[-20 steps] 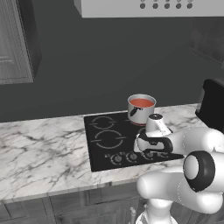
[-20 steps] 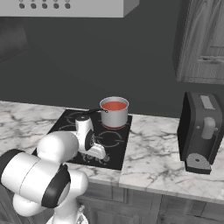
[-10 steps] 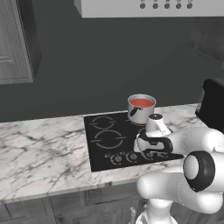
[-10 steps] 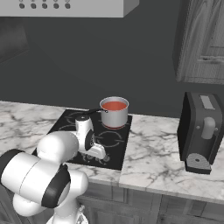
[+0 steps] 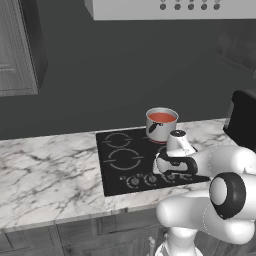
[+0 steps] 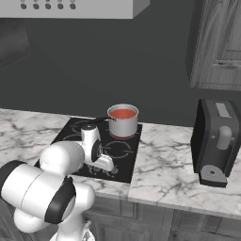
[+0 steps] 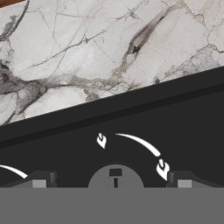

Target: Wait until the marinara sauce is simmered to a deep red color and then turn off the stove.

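On your marble counter (image 5: 50, 170), sauce (image 5: 162, 118) is glowing orange-red.
Gripper (image 7: 111, 183) is hovering over stove (image 5: 120, 165), fingers wide.

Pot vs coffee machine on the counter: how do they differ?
The pot is small, round, shiny steel; the coffee machine is tall, boxy, black. The pot sits on the stove and holds orange-red sauce; the coffee machine stands on marble counter to its right. Both stand upright near the back wall.

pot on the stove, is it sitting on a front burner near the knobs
No, the pot sits on a back burner of the stove, at the far edge from the knobs.
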You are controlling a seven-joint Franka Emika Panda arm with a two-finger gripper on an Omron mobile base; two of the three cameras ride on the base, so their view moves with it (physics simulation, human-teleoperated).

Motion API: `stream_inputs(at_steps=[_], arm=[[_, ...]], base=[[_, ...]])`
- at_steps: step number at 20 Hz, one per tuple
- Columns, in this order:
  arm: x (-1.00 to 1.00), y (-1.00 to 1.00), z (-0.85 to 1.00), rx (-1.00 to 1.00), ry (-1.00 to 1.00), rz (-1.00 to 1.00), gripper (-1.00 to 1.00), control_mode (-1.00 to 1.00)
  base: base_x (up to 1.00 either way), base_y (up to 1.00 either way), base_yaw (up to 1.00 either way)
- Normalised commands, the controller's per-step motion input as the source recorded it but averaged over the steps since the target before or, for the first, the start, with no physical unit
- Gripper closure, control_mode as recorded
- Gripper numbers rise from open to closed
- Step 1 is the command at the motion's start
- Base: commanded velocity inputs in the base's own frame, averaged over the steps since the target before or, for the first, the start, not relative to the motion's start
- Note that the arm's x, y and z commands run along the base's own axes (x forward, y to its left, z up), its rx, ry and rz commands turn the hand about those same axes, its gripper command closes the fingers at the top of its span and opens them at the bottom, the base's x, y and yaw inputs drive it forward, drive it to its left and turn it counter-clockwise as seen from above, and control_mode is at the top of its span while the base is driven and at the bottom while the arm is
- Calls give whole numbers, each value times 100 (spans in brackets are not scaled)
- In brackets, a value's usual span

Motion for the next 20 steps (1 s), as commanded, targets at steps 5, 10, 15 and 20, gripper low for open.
stream_inputs(at_steps=[5, 10, 15, 20], arm=[[0, 0, 0, 0, 0, 0, -100, -100], [0, 0, 0, 0, 0, 0, -100, -100], [0, 0, 0, 0, 0, 0, -100, -100], [0, 0, 0, 0, 0, 0, -100, -100]], base=[[0, 0, 0], [0, 0, 0], [0, 0, 0], [0, 0, 0]])
